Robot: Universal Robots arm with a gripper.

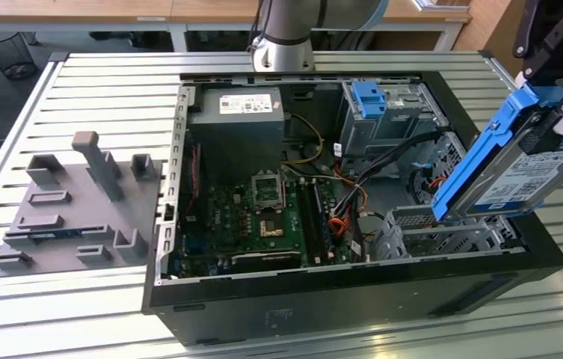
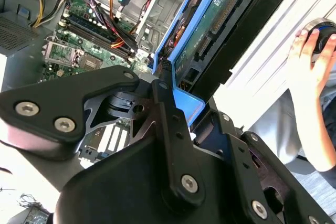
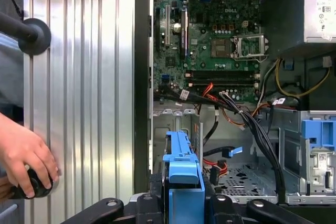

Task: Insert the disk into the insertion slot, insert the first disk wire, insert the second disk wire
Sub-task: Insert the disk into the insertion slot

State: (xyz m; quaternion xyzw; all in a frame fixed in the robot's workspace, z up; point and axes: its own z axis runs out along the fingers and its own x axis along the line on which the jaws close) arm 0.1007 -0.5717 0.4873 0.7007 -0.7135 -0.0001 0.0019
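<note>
The disk (image 1: pixel 525 176), a silver-grey drive with a white label in a bright blue carrier, hangs tilted above the open computer case at the exterior view's right. My gripper (image 1: pixel 558 105) is shut on its upper end. Its lower end hovers just over the insertion slot (image 1: pixel 431 228), a low perforated grey metal cage inside the case. In the first wrist view the carrier's blue edge (image 3: pixel 184 174) sits between my fingers, with the slot (image 3: pixel 244 179) beside it. The second wrist view shows the disk's green underside (image 2: pixel 220 19) and the blue carrier (image 2: pixel 176 35).
A tall grey bay with a blue latch (image 1: pixel 369 101) stands behind the slot. Black and orange cables (image 1: pixel 346 217) lie loose between the motherboard (image 1: pixel 261 213) and the slot. A person's hand (image 3: pixel 21 156) rests on a knob on the slatted table. A grey fixture plate (image 1: pixel 72 213) lies at the exterior view's left.
</note>
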